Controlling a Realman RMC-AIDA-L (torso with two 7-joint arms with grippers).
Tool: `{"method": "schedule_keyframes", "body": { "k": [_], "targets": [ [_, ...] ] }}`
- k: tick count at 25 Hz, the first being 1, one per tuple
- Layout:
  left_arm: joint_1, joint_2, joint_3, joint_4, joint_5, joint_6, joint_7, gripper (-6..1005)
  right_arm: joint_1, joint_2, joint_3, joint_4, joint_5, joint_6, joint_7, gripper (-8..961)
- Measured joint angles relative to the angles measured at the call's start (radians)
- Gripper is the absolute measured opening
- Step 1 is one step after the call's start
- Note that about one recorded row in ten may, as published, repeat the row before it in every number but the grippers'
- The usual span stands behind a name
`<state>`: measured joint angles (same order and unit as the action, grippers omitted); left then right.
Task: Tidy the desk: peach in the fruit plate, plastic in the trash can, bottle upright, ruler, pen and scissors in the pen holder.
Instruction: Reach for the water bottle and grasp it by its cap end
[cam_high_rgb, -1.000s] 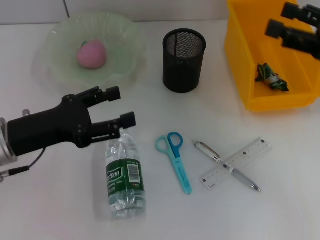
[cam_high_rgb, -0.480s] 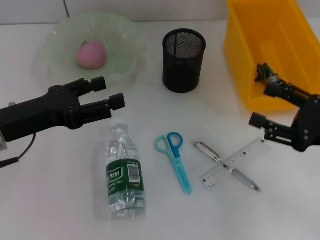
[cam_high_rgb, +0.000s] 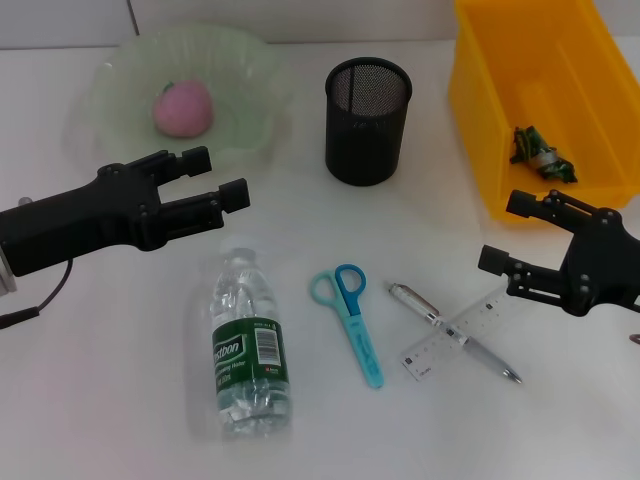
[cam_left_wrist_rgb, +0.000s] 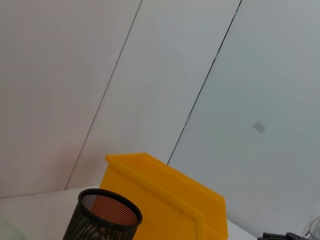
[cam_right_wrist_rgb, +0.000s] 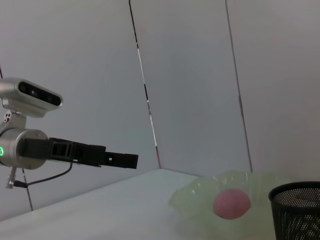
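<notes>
Peach (cam_high_rgb: 182, 108) sat in plate (cam_high_rgb: 250, 70) upper left, plastic (cam_high_rgb: 541, 154) in bin (cam_high_rgb: 480, 110) upper right; bottle (cam_high_rgb: 249, 352) lay flat, scissors (cam_high_rgb: 354, 320), pen (cam_high_rgb: 452, 331), ruler (cam_high_rgb: 430, 349) outside holder (cam_high_rgb: 368, 120); left gripper (cam_high_rgb: 222, 177) and right gripper (cam_high_rgb: 506, 231) both spread, empty.

The translucent pale green ribbed plastic fruit plate (cam_high_rgb: 240, 70) is showing a soft gloss. Ahead of the left gripper's matt black fingers (cam_high_rgb: 205, 195), the black wire-mesh metal pen holder (cam_high_rgb: 368, 120) is appearing matt and perforated. The clear glossy plastic bottle (cam_high_rgb: 249, 345) with its green paper-like label is lying below that gripper. Beyond the right gripper's matt black fingers (cam_high_rgb: 515, 270), the yellow smooth plastic bin (cam_high_rgb: 480, 110) is presenting a semi-gloss finish. Beside it, the silver metallic pen (cam_high_rgb: 450, 332) is shining on the translucent plastic ruler (cam_high_rgb: 425, 355).
</notes>
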<state>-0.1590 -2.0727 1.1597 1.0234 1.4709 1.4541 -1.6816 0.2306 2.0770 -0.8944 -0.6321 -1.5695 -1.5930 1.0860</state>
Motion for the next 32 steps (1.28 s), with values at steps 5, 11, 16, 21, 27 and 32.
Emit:
{"method": "schedule_keyframes", "body": {
  "k": [5, 11, 16, 21, 27, 32],
  "targets": [
    [-0.001, 0.0, 0.0, -0.001, 0.0, 0.0, 0.001, 860, -0.001, 0.0, 0.001, 0.001, -0.004, 0.007, 0.005, 822],
    [-0.003, 0.0, 0.0, -0.003, 0.0, -0.001, 0.001, 860, 0.001, 0.0, 0.0, 0.002, -0.007, 0.007, 0.008, 822],
    [-0.003, -0.001, 0.0, -0.004, 0.0, -0.005, -0.001, 859, 0.005, 0.0, 0.003, 0.0, -0.008, 0.007, 0.012, 822],
    [-0.004, -0.001, 0.0, -0.004, 0.0, -0.011, -0.004, 859, 0.007, 0.001, 0.001, -0.006, -0.009, 0.011, 0.036, 822],
    [-0.004, -0.001, 0.0, -0.003, -0.001, -0.015, -0.006, 859, 0.008, 0.003, 0.004, -0.01, -0.009, 0.018, 0.038, 822],
    [-0.004, -0.001, 0.004, -0.003, -0.004, -0.023, -0.007, 856, 0.007, 0.003, 0.0, -0.012, -0.009, 0.018, 0.038, 822]
  ]
}}
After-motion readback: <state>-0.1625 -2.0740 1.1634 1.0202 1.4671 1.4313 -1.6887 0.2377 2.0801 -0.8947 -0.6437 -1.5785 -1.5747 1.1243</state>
